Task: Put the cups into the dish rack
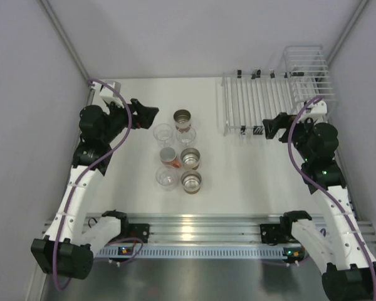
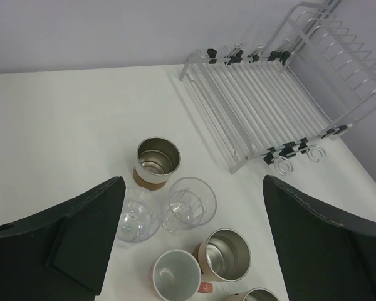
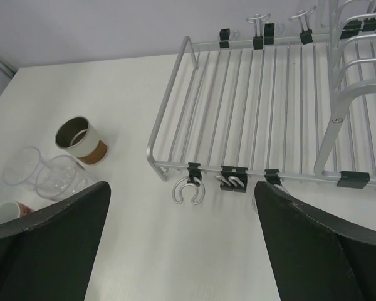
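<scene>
Both claws, left claw (image 1: 147,114) and right claw (image 1: 272,125), stand spread and empty. Seven cups (image 1: 178,153) cluster mid-tabletop (image 1: 238,175), left of the dish rack (image 1: 257,103) at far right. Straddle one outer cup squarely with your left claw, without nudging its neighbours.

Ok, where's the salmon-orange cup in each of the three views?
Top external: salmon-orange cup in the middle of the cup cluster's left column.
Left wrist: bottom edge, near centre.
Right wrist: lower-left edge, only partly showing.
Shared landmark: the dish rack, in all three views.
</scene>
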Robot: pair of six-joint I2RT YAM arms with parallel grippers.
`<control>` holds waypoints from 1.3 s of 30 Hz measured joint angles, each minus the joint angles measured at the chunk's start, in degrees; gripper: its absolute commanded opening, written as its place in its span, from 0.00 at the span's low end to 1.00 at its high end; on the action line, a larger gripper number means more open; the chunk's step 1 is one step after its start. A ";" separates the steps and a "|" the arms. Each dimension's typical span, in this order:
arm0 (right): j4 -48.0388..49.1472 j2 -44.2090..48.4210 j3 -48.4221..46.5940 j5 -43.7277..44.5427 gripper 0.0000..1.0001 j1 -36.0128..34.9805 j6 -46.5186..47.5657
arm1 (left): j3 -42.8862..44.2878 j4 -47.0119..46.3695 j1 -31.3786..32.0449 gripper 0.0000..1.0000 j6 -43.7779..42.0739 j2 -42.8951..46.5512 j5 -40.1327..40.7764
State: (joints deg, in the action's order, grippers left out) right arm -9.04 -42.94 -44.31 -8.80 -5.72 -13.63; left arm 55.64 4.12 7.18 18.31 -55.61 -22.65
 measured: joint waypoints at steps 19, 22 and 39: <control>0.24 -0.70 1.64 -0.52 0.99 0.00 0.57 | 17.99 6.84 1.70 0.80 -2.54 -25.99 2.93; 0.20 -0.81 1.68 -0.52 0.99 0.00 0.57 | 22.93 9.16 4.31 0.80 -4.79 -31.39 6.03; 0.07 -0.92 2.03 -0.79 0.99 0.00 0.55 | 32.02 17.53 12.11 0.79 -15.74 -52.70 19.04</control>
State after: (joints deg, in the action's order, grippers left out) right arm -8.97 -43.86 -42.28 -9.58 -5.72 -13.08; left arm 87.66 21.65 19.29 2.57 -108.31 -3.62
